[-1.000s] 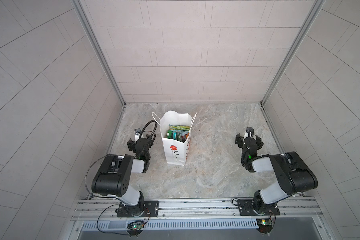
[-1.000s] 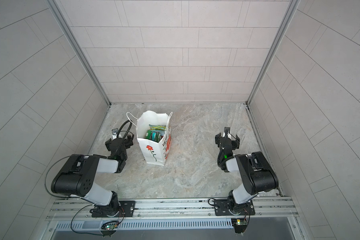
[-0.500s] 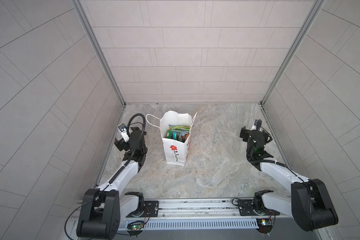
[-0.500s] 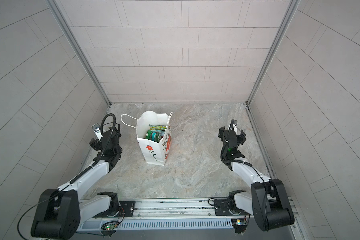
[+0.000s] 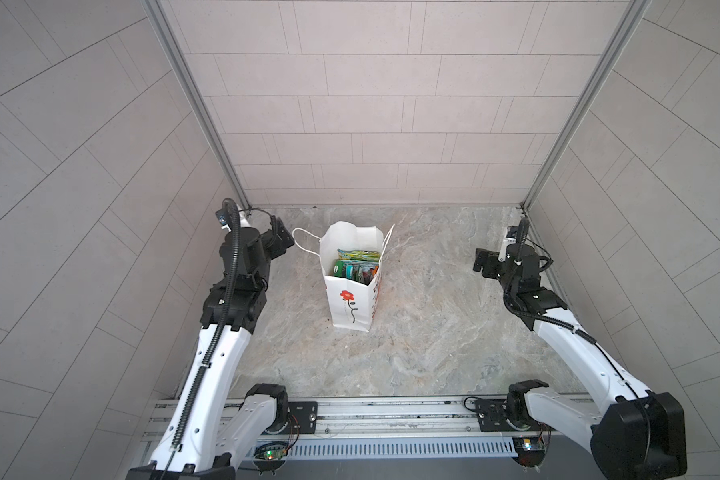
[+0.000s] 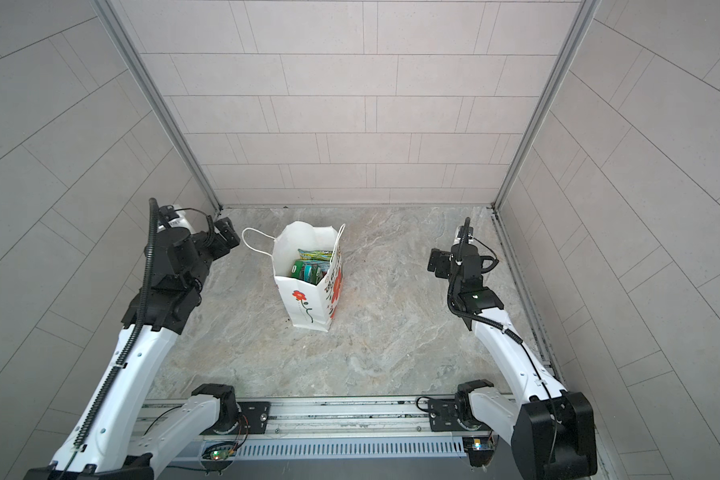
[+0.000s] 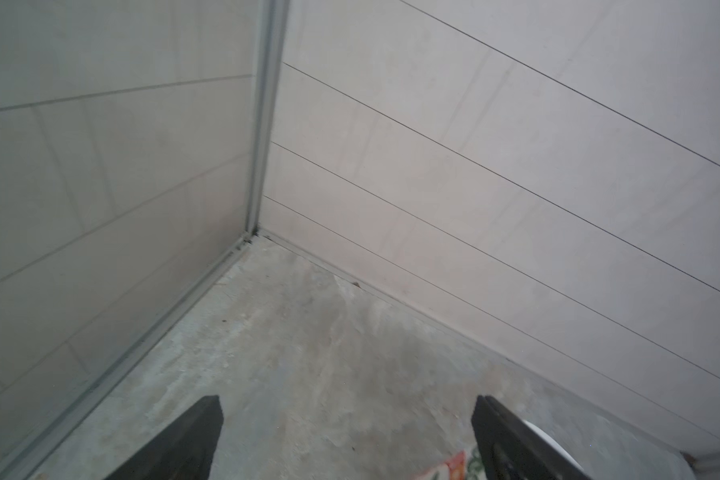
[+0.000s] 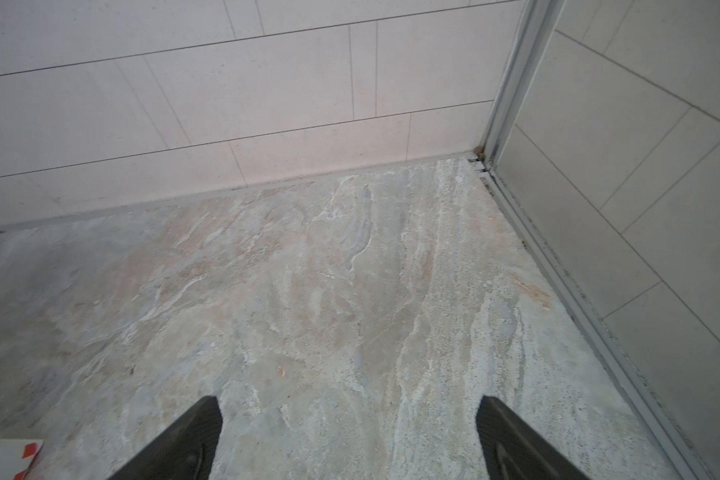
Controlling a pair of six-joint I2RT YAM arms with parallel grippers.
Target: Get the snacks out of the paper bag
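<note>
Nothing is out yet: the snacks [image 5: 356, 266] sit inside the upright paper bag [image 5: 350, 307], centre of both top views. The left gripper [image 7: 346, 415] and right gripper [image 8: 348, 415] are spread wide, empty.

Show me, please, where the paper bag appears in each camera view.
In a top view: paper bag upright, mid-frame.
In a top view: paper bag upright, left of centre.
Left wrist: its printed sliver at the frame's edge.
Right wrist: its corner at the frame's edge.
Shared landmark: marbled tabletop.

A lab test cell — tile-print walls [image 5: 371, 124], stone-look tabletop [image 5: 425, 340], aluminium rail [image 5: 391, 411] bearing robot arms [image 5: 221, 357].
</note>
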